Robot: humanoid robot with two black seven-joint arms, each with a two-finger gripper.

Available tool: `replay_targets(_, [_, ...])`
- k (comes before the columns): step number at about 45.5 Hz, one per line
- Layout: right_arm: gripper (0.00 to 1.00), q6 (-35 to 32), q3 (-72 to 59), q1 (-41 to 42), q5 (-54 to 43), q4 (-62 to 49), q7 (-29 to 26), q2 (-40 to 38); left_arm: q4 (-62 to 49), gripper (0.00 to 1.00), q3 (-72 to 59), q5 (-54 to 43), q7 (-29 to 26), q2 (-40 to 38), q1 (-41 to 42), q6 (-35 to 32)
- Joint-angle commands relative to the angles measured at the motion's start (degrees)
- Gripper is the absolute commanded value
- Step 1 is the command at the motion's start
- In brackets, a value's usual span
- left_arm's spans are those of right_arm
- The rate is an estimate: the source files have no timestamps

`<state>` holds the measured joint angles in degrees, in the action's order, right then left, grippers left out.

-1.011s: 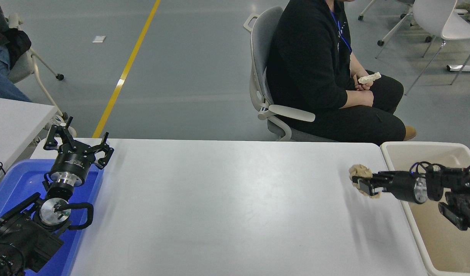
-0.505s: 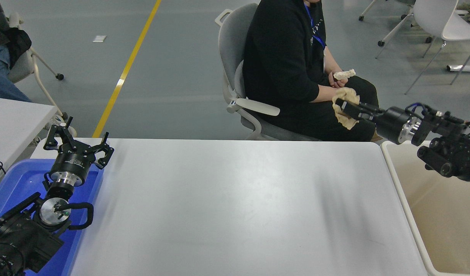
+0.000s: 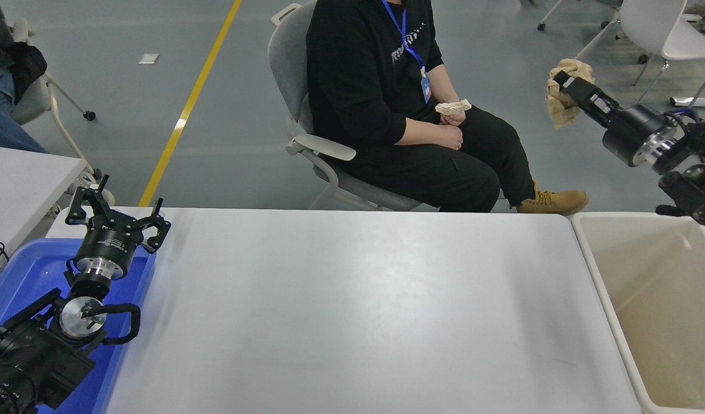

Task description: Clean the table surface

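nothing lies on the white table surface (image 3: 352, 310), so as far as this view shows the clearing looks nearly done; what seems left is to get rid of the last scrap. the tabletop sits well below and to the left of the right gripper (image 3: 566, 86), its long axis running side to side across the view, its short axis running away from the robot toward the seated person (image 3: 387, 103) beyond the far edge.

below the right gripper, just past the table's right end, stands the beige plastic bin (image 3: 611, 305), which looks like the likely drop point; no contents can be made out in the part that shows. at the table's opposite end, far from the working tool, the blue tray (image 3: 19, 276) sits under the parked left gripper (image 3: 118, 215), whose fingers are spread wide and hold nothing.

the right gripper is raised high, pointing up and to the left, its fingers closed onto a crumpled tan wad (image 3: 562, 109), paper or cloth, i cannot tell which. the wad hangs in the air, apart from both table and bin, so its release is not yet done. the person holds a small pale piece (image 3: 453, 106) in their hands.
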<state>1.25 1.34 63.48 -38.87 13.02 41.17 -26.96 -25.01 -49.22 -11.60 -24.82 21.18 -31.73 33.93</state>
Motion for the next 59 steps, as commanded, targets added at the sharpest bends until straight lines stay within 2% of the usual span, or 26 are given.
replay_targets(1, [0.0, -1.0, 0.6, -2.9, 3.2, -6.0, -11.8, -0.6, 0.1, 1.0, 0.0, 0.0, 0.0, 0.0, 0.0, 0.0])
replay_targets(6, [0.0, -3.5, 0.6, -4.1, 3.4, -7.2, -24.6, -1.3, 0.0, 1.0, 0.0, 0.0, 0.0, 0.0, 0.0, 0.0])
replay_targets(7, [0.0, -4.4, 0.6, -4.8, 3.8, -8.4, -30.7, -2.0, 0.1, 1.0, 0.0, 0.0, 0.0, 0.0, 0.0, 0.0])
replay_targets(11, [0.0, -4.6, 0.6, -6.1, 3.9, -9.7, -35.3, -2.3, 0.0, 1.0, 0.0, 0.0, 0.0, 0.0, 0.0, 0.0])
replay_targets(21, [0.0, -4.5, 0.6, -9.2, 4.0, -15.4, -37.8, -2.4, 0.1, 1.0, 0.0, 0.0, 0.0, 0.0, 0.0, 0.0])
replay_targets(32, [0.0, -3.0, 0.8, -11.4, 4.4, -16.9, -45.1, -2.4, 0.1, 1.0, 0.0, 0.0, 0.0, 0.0, 0.0, 0.0])
replay_targets(50, [0.0, -2.7, 0.5, -17.2, 6.3, -16.7, -45.2, 0.1, 0.0, 1.0, 0.0, 0.0, 0.0, 0.0, 0.0, 0.0])
replay_targets(59, [0.0, 0.3, 0.6, -21.7, 6.3, -16.5, -44.8, 4.1, 0.0, 1.0, 0.0, 0.0, 0.0, 0.0, 0.0, 0.0])
